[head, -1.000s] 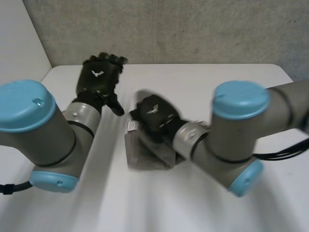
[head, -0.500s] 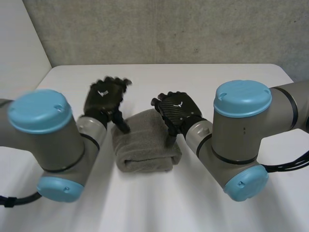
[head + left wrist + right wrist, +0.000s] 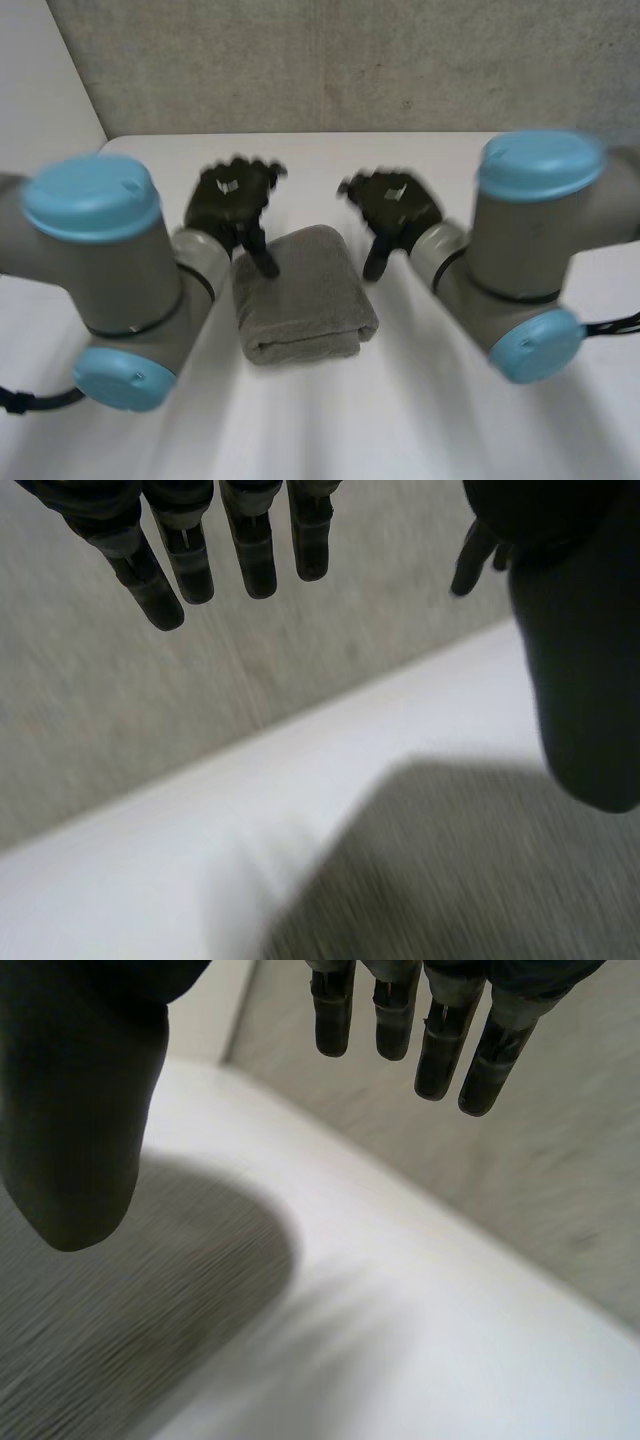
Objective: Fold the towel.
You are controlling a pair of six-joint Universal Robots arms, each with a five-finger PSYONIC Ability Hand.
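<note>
The grey towel [image 3: 303, 291] lies folded into a thick small bundle in the middle of the white table [image 3: 330, 420]. My left hand [image 3: 229, 198] hovers at its far left corner, fingers straight, thumb pointing down near the cloth, holding nothing. My right hand [image 3: 395, 205] hovers at the far right corner, also open and empty. In the left wrist view the towel [image 3: 480, 880] lies below my left hand's fingers [image 3: 200, 560], which are spread. In the right wrist view the towel [image 3: 110, 1330] sits under the thumb of my right hand [image 3: 70, 1110].
A grey wall [image 3: 340, 60] stands behind the table's far edge. Both of my arms [image 3: 110, 270] flank the towel closely on either side.
My right hand has let go of the towel and lifted back to the right. The left hand moved in toward the towel. The towel now lies folded flat.
</note>
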